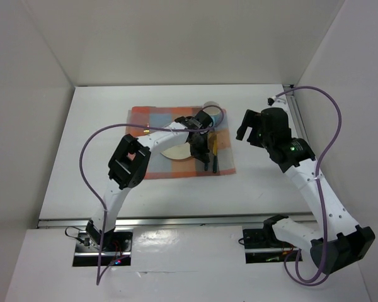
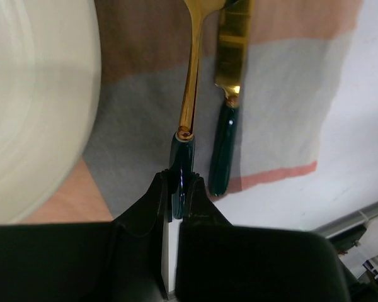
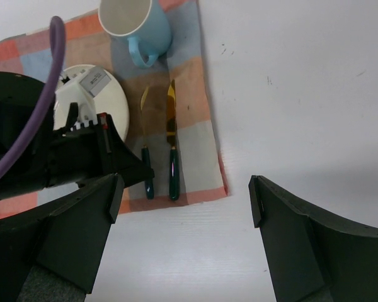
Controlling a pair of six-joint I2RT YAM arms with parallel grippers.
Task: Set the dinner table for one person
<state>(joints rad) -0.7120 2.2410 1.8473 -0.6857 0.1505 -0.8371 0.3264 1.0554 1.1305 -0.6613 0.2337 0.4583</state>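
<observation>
Clamping the utensil (image 2: 189, 94), left end effector (image 2: 179, 184) hides part of its handle.

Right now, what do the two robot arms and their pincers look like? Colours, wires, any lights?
The left arm and right arm are slim white tubes linked by chunky black joints. A loose purple cable loops along each. A small green light glows on the right arm's black wrist housing. The left pincer and right pincer are matte black, each with two blocky fingers.

White links (image 1: 116, 201), black joints (image 1: 129, 162) and purple cables (image 1: 82, 158) are seen on both arms; the left tool (image 2: 178, 185) and right tool (image 3: 186, 184) are black.
</observation>
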